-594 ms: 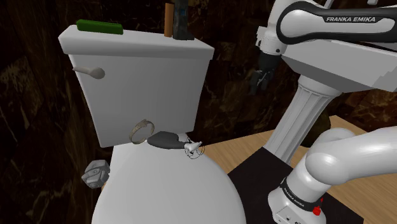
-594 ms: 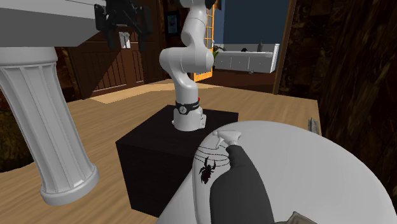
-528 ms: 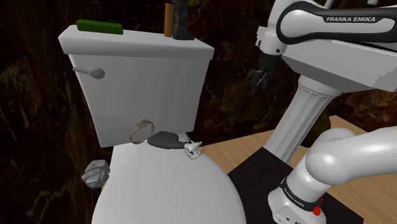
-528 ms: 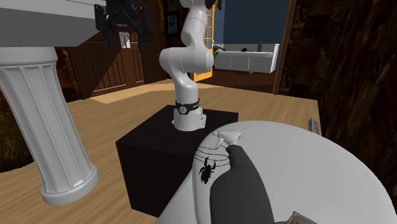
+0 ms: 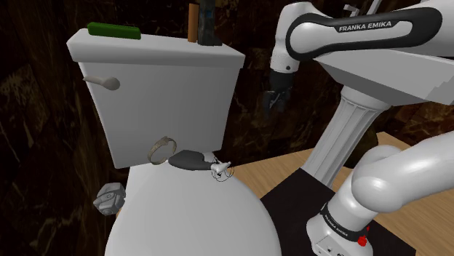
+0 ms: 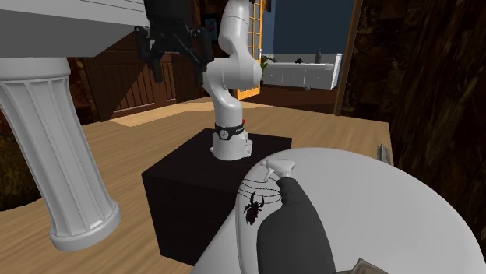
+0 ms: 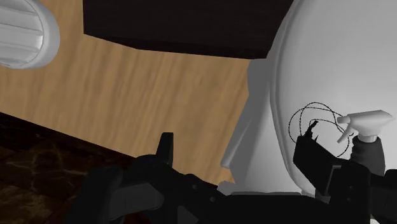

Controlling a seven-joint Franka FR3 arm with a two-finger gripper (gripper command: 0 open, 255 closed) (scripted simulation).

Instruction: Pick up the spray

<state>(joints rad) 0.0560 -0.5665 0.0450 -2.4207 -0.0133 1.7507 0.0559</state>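
White arm (image 5: 404,174), dark joints, black band lettered FRANKA EMIKA; all-black gripper (image 5: 276,100)

Toilet lid (image 5: 189,218): smooth, matt white, no shine at all. At its back edge the spray (image 5: 186,158) is matt dark grey with a pale, smooth nozzle, and the ring (image 5: 163,150) beside it looks like dull brassy metal. Next to the lid, the floor (image 5: 280,173) shows light wood grain, the stand (image 5: 291,209) is flat black, and the arm (image 5: 407,173) is smooth white.

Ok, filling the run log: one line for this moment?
pincer: open, empty, in air beside tank | spray: lying on toilet lid, not grasped
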